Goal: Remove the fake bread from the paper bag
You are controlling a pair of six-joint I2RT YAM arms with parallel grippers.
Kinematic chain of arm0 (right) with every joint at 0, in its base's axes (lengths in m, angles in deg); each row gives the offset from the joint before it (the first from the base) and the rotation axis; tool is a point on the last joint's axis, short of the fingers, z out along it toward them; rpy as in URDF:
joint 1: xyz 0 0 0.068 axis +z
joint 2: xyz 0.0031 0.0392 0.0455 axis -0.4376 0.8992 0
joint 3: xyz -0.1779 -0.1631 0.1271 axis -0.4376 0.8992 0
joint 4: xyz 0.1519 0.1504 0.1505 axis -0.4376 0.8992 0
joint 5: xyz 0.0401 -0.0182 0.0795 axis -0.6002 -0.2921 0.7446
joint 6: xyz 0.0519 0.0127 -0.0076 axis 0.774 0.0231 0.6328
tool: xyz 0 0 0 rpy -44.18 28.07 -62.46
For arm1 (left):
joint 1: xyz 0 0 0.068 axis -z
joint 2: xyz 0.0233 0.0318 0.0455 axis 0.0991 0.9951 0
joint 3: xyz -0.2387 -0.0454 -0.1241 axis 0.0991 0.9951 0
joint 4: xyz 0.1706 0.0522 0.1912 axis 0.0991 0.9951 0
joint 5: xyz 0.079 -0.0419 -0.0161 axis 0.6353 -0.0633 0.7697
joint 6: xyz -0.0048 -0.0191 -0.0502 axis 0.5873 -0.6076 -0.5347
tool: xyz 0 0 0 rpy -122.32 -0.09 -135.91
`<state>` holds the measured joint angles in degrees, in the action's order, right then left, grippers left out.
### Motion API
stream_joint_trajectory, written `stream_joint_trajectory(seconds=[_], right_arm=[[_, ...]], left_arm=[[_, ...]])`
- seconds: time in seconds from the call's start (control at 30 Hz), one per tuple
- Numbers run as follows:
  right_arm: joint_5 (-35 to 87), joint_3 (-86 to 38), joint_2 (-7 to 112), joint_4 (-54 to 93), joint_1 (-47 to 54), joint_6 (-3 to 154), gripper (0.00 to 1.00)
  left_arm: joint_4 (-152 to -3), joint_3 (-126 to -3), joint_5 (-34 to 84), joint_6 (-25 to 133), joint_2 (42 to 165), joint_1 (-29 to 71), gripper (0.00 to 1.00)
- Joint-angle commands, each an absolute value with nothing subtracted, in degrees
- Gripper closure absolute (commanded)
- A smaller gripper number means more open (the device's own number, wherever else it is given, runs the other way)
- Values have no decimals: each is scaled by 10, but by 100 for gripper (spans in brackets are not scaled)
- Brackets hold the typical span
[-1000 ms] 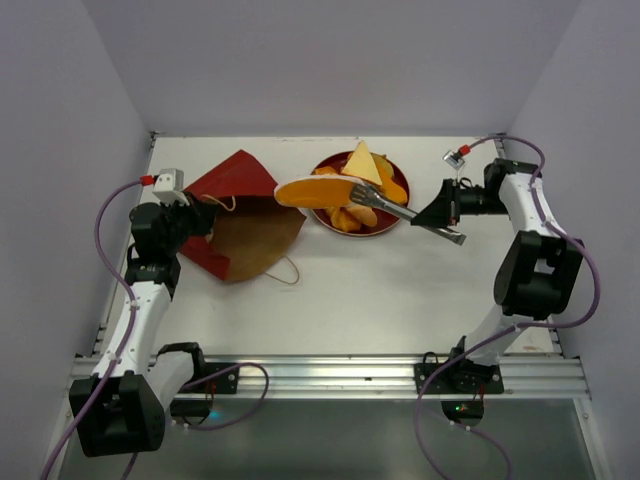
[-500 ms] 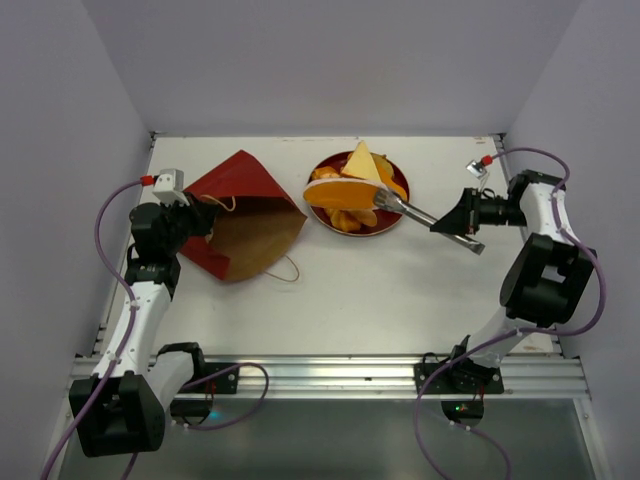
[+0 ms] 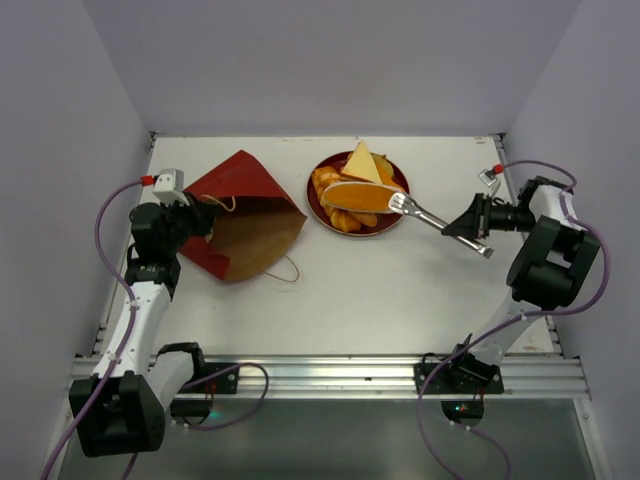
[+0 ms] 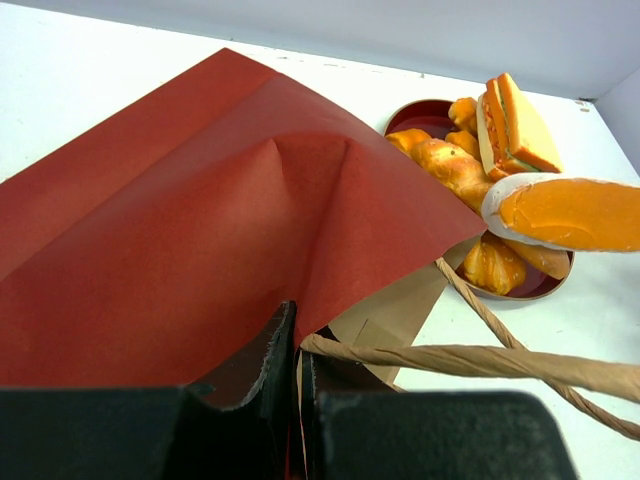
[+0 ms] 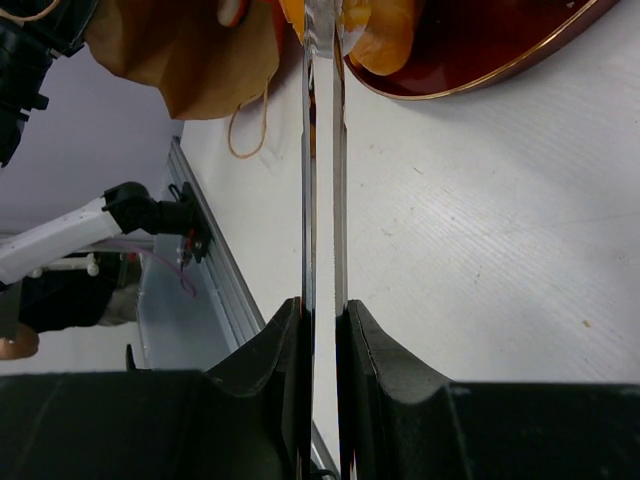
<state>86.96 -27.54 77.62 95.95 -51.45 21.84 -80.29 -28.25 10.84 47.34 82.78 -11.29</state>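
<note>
R gripper (image 3: 468, 224) clamps tongs (image 3: 430, 214) shut on bun (image 3: 362, 193), just over plate (image 3: 385, 228) w/ other bread (image 3: 362, 163). L gripper (image 4: 298, 345) pinches bag (image 3: 240, 185) edge. Lower bun onto the pile, then open slowly so it won't roll off.

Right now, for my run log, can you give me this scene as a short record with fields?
left claw: shut on the paper bag edge
right claw: shut on metal tongs
long bun: pinched in the tongs, over the plate
other breads: piled on the plate
bag position: lying on the table, mouth open
</note>
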Motion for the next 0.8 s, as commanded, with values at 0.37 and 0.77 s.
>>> stream_joint_trajectory(seconds=[0.37, 0.77], right_arm=[[906, -358, 864, 1104, -537, 207, 68], [905, -362, 857, 1104, -547, 202, 51]], left_arm=[[-821, -278, 109, 482, 824, -115, 91], [-821, -277, 108, 482, 824, -115, 91]])
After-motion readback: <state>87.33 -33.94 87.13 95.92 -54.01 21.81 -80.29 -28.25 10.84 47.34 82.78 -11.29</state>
